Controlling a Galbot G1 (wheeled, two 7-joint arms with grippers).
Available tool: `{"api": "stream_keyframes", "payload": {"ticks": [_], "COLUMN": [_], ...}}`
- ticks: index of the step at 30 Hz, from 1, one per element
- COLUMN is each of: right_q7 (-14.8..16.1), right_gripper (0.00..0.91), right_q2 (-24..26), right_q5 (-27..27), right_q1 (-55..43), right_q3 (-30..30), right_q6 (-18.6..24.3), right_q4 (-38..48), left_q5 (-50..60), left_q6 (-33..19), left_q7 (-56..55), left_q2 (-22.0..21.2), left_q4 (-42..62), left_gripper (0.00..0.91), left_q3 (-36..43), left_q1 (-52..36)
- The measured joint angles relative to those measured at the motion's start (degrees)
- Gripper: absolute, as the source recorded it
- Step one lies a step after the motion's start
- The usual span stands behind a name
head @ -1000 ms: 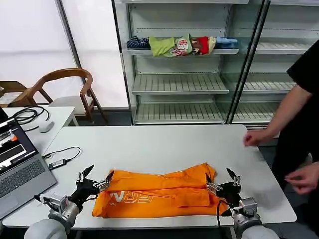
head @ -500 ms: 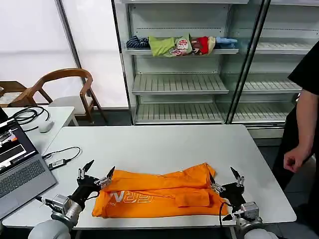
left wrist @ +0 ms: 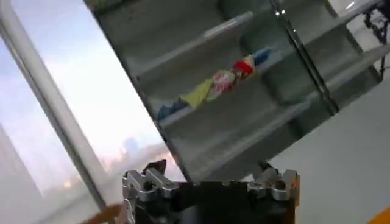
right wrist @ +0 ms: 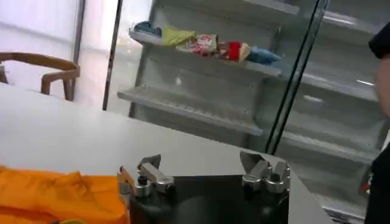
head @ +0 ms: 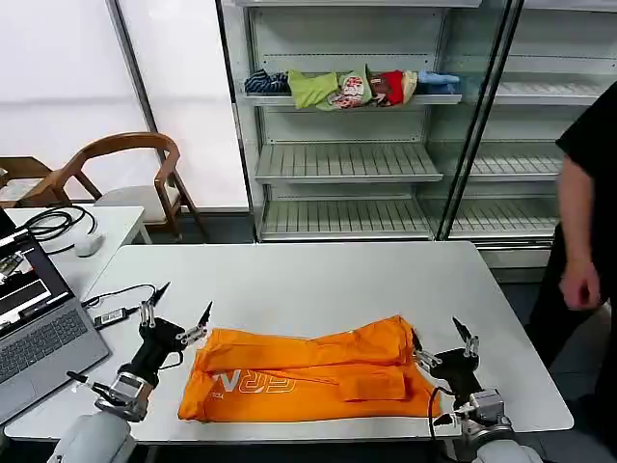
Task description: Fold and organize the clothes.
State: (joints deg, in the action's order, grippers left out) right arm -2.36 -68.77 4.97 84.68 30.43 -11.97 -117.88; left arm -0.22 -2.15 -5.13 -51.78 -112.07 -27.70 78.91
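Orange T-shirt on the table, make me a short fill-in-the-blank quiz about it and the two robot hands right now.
1. The orange T-shirt lies on the white ____, partly folded.
2. The lettering printed on the shirt is ____ in colour.
3. The left hand hangs just off the shirt's left end with its fingers ____.
4. The right hand sits off the shirt's ____ end, open and holding nothing.

Missing words: table; white; open; right

white table [head: 318,275], orange T-shirt [head: 308,371] folded near front edge, black cable [head: 120,307] at left
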Motion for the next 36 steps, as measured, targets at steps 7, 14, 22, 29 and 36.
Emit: {"api": "stream_keyframes", "payload": {"ticks": [7, 14, 22, 29, 36], "right_q7": [0.1, 0.0, 0.0, -0.1, -0.2], "right_gripper": [0.907, 0.907, 0.907, 0.907, 0.907], "right_q2": [-0.3, -0.1, 0.0, -0.3, -0.2], "right_q5": [-0.3, -0.2, 0.2, 0.2, 0.0], "right_q1": [0.6, 0.7, 0.5, 0.7, 1.2], "right_q3": [0.8, 1.1, 1.7, 1.7, 1.8], "right_q6": [0.2, 0.1, 0.1, 0.2, 0.2], "right_q4": [-0.4, -1.1, -1.8, -1.8, -1.9], "left_q5": [7.9, 2.7, -9.9, -22.4, -31.0], "left_q6": [-4.8, -4.8, 1.8, 9.2, 16.1], "left_q7": [0.8, 2.1, 0.7, -1.6, -5.0], "left_q2": [-0.3, 0.0, -0.4, -2.3, -4.4], "left_q4": [2.1, 1.9, -2.1, -3.9, -4.5], "left_gripper": [0.907, 0.907, 0.907, 0.907, 0.907], "left_q3": [-0.9, -0.8, -1.5, -0.6, 0.5], "left_q1": [-2.2, -1.9, 2.2, 5.7, 7.2]}}
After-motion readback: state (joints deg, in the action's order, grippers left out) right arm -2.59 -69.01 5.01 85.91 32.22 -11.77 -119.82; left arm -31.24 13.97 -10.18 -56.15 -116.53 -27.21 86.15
